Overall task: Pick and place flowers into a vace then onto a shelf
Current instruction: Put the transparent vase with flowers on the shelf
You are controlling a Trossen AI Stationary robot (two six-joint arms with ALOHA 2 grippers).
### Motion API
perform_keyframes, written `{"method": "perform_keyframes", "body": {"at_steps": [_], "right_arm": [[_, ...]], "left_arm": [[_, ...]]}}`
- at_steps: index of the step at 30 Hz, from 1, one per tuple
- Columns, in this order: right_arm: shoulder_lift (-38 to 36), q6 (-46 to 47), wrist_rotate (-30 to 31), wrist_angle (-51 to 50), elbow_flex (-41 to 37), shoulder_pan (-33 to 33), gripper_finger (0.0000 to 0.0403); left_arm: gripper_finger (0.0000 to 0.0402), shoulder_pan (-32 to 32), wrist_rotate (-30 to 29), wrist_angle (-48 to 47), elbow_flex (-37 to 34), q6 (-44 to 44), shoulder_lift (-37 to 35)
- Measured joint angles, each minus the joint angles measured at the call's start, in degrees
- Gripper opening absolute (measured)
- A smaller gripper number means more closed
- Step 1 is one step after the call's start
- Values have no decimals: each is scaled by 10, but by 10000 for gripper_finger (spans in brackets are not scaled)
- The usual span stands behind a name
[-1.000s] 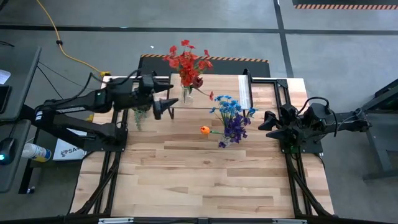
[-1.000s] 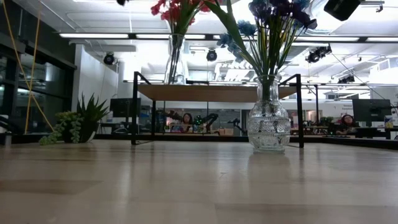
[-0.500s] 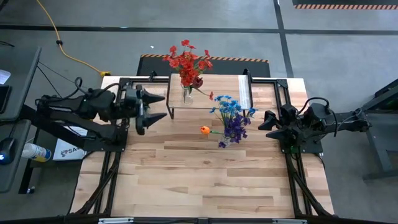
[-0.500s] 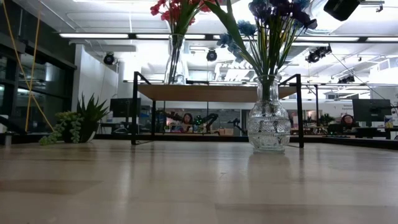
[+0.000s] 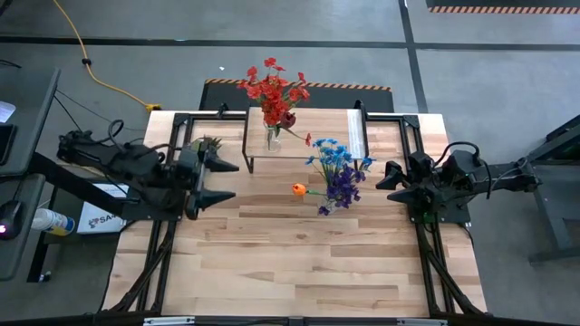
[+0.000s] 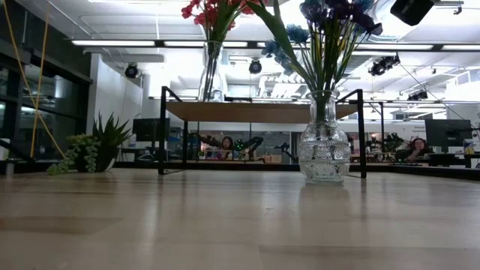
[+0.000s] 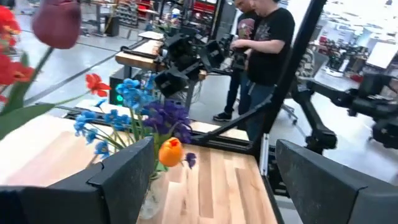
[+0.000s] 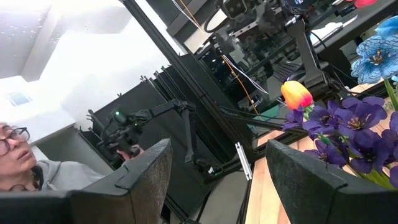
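- Left gripper [image 5: 220, 179] over the left part of the table [image 5: 299, 263]; jaws spread wide, nothing between them.
- Left wrist view: both of its dark fingers [image 7: 124, 171] stand apart, tabletop and the orange bloom in the gap.
- Ahead of the left jaws, well apart: round glass vase [image 6: 324, 142] on the tabletop, holding blue, purple and one orange flower [image 5: 337, 174]. The orange bloom [image 5: 298, 189] hangs on the side nearest these jaws.
- Right gripper [image 5: 388, 177] at the right table edge, jaws parted, empty. The blue and purple blooms sit just in front of them, not touching.
- Right wrist view: orange bloom and purple petals close ahead beyond the right-hand finger.
- Shelf [image 5: 304, 132] at the far side of the table, beyond and between both sets of jaws. A slim clear vase [image 5: 272, 136] with red flowers [image 5: 272, 88] stands on it, upright.
- Small green spiky plant [image 6: 94, 150] on the table by the shelf's left leg, just off the far side of the left jaws.
- People [image 7: 264, 50] visible in the room beyond the table.
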Motion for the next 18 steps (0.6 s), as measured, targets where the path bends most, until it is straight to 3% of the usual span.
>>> {"method": "perform_keyframes", "body": {"at_steps": [10,18], "right_arm": [[0,1,0,-37,0,0,252],[0,48,-11,-104,0,0,252]], "left_arm": [[367,-64,-3,-35,0,-4,9],[363,-85,-15,-69,1,-75,43]]}}
